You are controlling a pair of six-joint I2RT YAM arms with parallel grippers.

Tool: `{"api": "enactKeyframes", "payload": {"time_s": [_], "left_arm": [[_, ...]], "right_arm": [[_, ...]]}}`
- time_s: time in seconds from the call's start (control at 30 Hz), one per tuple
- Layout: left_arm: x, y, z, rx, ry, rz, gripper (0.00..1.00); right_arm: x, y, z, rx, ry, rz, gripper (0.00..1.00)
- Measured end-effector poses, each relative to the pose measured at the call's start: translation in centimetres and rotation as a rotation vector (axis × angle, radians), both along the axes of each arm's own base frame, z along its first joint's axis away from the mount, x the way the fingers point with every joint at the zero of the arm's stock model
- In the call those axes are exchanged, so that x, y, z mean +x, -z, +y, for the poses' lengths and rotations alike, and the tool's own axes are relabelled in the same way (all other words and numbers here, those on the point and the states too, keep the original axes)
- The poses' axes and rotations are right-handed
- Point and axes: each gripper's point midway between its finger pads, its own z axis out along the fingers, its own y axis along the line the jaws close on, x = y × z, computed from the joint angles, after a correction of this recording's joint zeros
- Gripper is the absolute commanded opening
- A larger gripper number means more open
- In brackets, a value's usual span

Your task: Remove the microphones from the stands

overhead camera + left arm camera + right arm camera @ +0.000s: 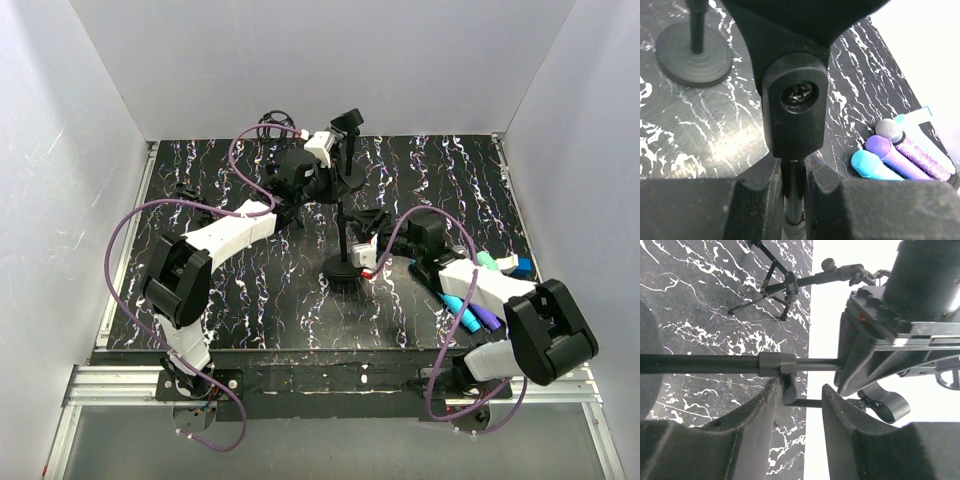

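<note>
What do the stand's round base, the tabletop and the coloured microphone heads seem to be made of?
Round base: matte black with concentric ridges, likely cast metal or hard plastic. Tabletop: black with white veins and a soft sheen, probably a marble-print laminate. Microphone heads: finely grained, in blue, purple and grey, probably mesh or foam; too soft to settle.

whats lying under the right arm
Microphones lying side by side on the table: a cyan one, a purple one, a grey-headed one. The right arm partly covers them from above.
</note>
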Motion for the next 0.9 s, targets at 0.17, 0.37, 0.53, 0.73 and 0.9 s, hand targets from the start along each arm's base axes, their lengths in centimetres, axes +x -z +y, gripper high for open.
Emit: {"api": "enactKeyframes", "payload": {"time_s": [0.17, 0.37, 0.53, 0.73, 0.9], "left_arm": [[-0.6, -0.7, -1.4, 0.020, 0.136, -0.098, 0.00], [-0.6, -2.1, -3.1, 0.065, 0.288, -0.283, 0.00], [0.5, -2.5, -3.3, 0.098, 0.302, -0.397, 0.00], [0.7, -2.3, -3.0, 0.118, 0.298, -0.460, 0.39], [0.1, -2.2, -2.1, 0.157, 0.304, -0.488, 0.98]], "right_arm": [[-0.5, -2.0, -2.0, 0.007, 0.069, 0.018, 0.54], [0.1, -1.2, -5.4, 0.066, 0.306, 0.225, 0.54], [1.5, 1.8, -8.7, 0.124, 0.584, 0.435, 0.53], [2.3, 2.3, -10.3, 0.222, 0.779, 0.611, 0.53], [1.5, 3.3, -10.4, 0.241, 0.812, 0.706, 0.54]]}}
